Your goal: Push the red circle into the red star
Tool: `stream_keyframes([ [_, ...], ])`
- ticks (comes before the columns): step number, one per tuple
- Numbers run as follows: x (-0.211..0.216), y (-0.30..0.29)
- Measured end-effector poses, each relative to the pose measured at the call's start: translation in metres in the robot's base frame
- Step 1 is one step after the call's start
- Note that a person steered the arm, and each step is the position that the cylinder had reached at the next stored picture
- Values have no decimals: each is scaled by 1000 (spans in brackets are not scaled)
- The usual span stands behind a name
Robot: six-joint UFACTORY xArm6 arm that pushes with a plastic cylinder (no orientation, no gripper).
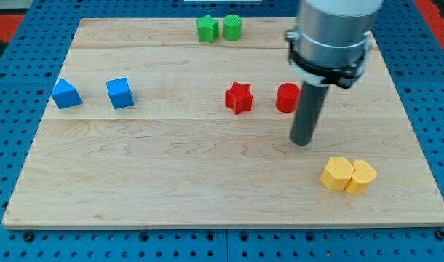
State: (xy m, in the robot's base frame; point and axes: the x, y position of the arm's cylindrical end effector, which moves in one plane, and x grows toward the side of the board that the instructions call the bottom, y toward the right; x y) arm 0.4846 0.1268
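The red circle (286,97) stands on the wooden board (171,182) right of centre. The red star (238,97) lies to its left, with a clear gap between them. My tip (302,142) rests on the board just below and to the right of the red circle, apart from it. The rod's upper part and the arm's grey housing come close to the circle's right edge.
A green star (207,28) and a green circle (232,27) sit together at the view's top. Two blue blocks (65,94) (120,93) lie at the left. Two yellow blocks (337,173) (361,176) touch each other at the lower right.
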Motion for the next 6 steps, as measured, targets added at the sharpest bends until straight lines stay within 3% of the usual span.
stream_keyframes([
  [2,-1,15],
  [3,4,-20],
  [4,0,-132],
  [5,-48,-152],
  [6,-68,-167],
])
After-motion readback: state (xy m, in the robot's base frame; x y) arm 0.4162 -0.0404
